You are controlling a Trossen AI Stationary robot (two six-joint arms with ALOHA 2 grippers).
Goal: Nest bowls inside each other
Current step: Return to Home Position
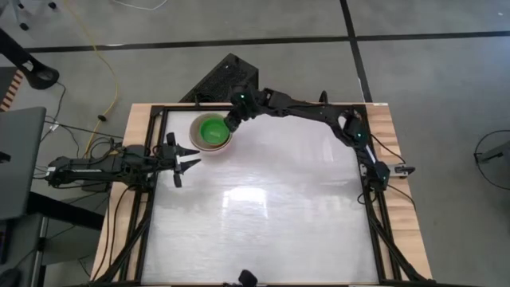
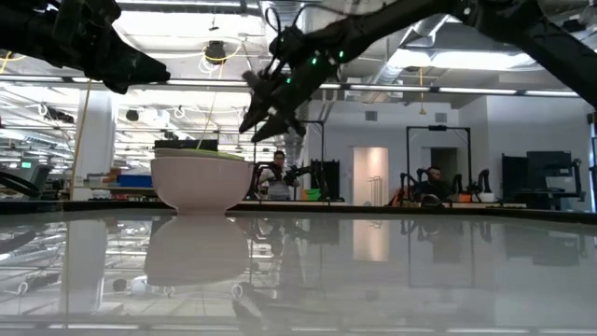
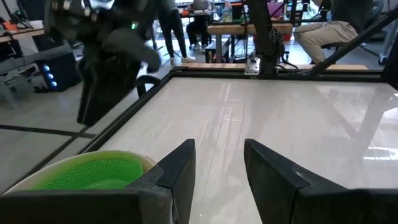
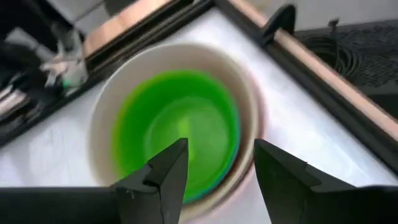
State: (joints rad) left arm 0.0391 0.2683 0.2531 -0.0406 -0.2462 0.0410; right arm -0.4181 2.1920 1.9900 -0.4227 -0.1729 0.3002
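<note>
A stack of nested bowls [image 1: 211,133] stands on its base on the table at the far left. The bright green bowl [image 4: 177,127] sits innermost, a thin light blue rim [image 4: 229,169] shows around it, and cream and pink rims [image 4: 249,106] lie outside. My right gripper [image 4: 219,163] hangs open just above the stack's far right side, slanting down, touching nothing. My left gripper [image 3: 219,163] waits open and level at the table's left edge, beside the stack.
The white tabletop [image 1: 271,207] stretches free to the right and near side of the stack. A black frame [image 1: 151,151] borders the table. A dark box [image 1: 219,76] lies on the floor beyond the far edge. People and workbenches [image 2: 280,177] show in the room behind.
</note>
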